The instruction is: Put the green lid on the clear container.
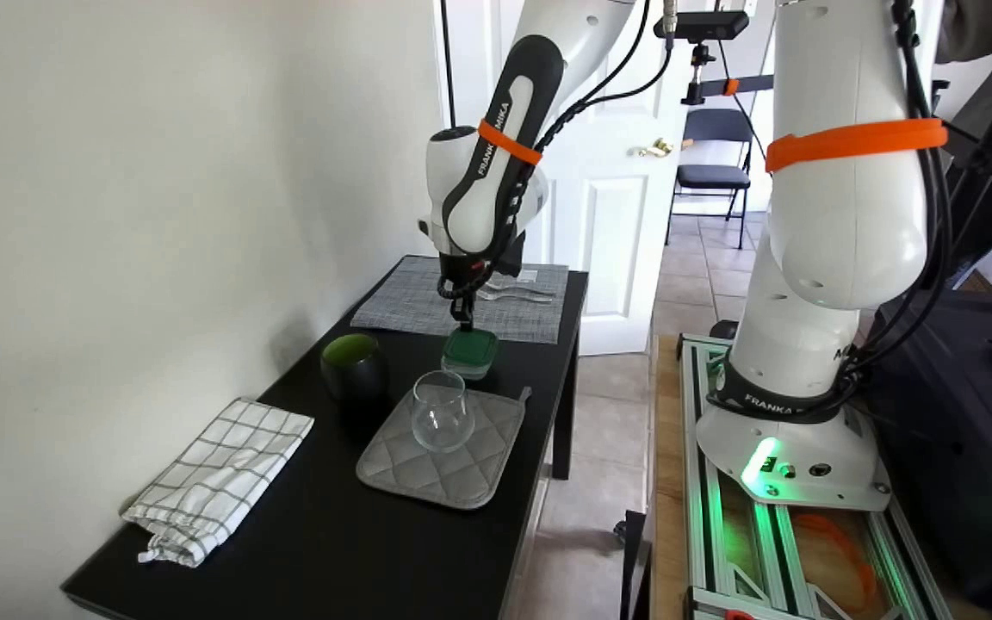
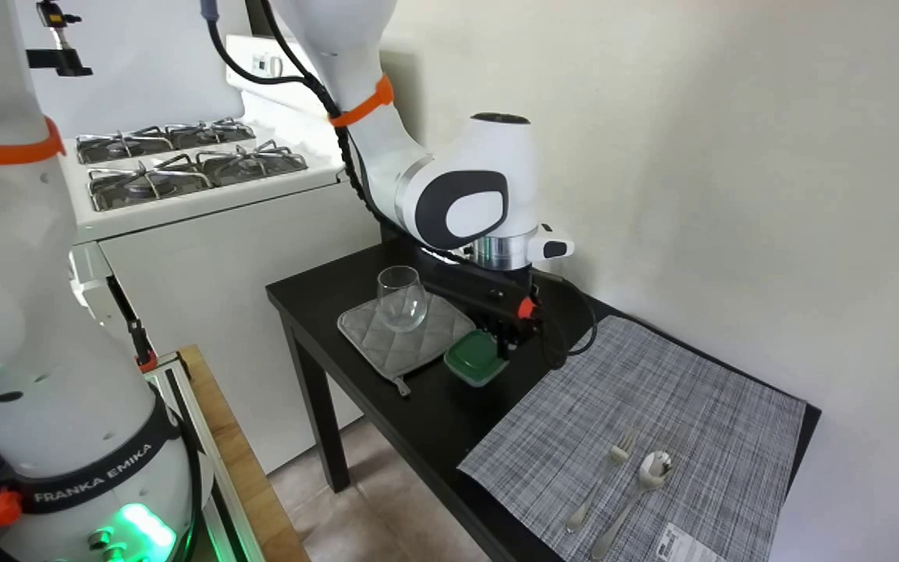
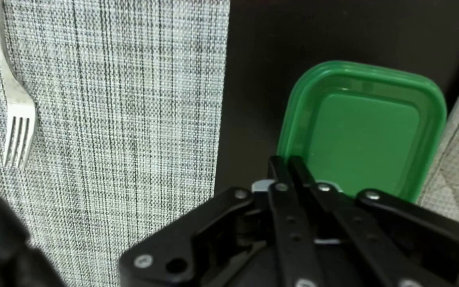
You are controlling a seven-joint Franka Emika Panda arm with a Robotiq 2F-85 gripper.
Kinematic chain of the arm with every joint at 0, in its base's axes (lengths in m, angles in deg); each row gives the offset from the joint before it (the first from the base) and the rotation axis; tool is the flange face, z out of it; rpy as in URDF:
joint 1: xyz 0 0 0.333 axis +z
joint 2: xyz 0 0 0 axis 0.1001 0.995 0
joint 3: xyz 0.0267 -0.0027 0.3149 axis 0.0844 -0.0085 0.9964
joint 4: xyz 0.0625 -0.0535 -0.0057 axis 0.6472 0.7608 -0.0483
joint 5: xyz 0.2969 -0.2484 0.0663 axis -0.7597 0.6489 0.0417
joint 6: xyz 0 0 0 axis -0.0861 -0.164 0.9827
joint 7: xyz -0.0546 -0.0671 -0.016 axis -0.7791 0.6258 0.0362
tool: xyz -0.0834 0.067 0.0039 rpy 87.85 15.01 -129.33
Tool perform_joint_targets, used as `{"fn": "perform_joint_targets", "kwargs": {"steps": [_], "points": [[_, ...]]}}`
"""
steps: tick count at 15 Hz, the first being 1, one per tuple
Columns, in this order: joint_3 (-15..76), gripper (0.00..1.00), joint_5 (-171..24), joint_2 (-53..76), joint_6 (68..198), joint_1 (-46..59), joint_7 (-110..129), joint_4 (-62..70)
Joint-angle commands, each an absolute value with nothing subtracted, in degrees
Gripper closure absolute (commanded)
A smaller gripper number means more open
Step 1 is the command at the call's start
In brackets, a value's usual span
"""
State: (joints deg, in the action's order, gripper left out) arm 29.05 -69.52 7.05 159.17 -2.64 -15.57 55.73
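The end effector is nearly closed at the squarish green plastic lid. Pressed off-centre, the clear container could be tipped.

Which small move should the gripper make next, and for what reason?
I would probably ease the gripper slightly downward: it seems closed on the rim of the green lid, which in an exterior view lies over the clear container, but whether the lid is fully seated, I cannot tell.

Room above placemat; glass (on potholder) obstructs.
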Motion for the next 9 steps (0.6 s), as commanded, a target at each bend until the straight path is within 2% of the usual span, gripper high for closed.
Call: {"fn": "perform_joint_targets", "kwargs": {"steps": [1,9], "points": [[29.91,0.99,-70.39,6.93,160.16,-3.08,-15.26,56.31],[29.66,0.99,-69.81,7.88,160.12,-2.85,-14.56,55.71]]}}
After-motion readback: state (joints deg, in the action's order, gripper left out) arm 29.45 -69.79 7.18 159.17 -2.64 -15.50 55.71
